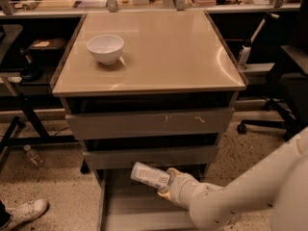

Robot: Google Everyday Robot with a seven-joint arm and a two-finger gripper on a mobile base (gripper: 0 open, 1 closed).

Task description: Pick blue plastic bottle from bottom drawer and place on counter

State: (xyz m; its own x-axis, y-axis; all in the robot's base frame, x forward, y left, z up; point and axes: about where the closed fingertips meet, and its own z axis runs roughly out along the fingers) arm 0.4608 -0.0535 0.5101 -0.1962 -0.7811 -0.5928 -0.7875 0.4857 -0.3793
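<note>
Hand (167,183) grips blue plastic bottle (149,175) above bottom drawer (137,207); label unreadable.

Down low at the cabinet's front, the gripper (166,183) hangs over the open bottom drawer (137,211), and the jaws are clamped on the right end of the blue plastic bottle (149,175). The bottle is tilted with its free end pointing left, clear of the grey drawer floor and just under the drawer front above. The white arm (240,196) reaches in from the lower right. Up top, the beige surface (168,52) carries a white bowl (105,48) near its left edge. The scratched drawer (149,123) sits below that. On the speckled floor at left lie a small clear bottle (33,156) and a white shoe (25,212).
</note>
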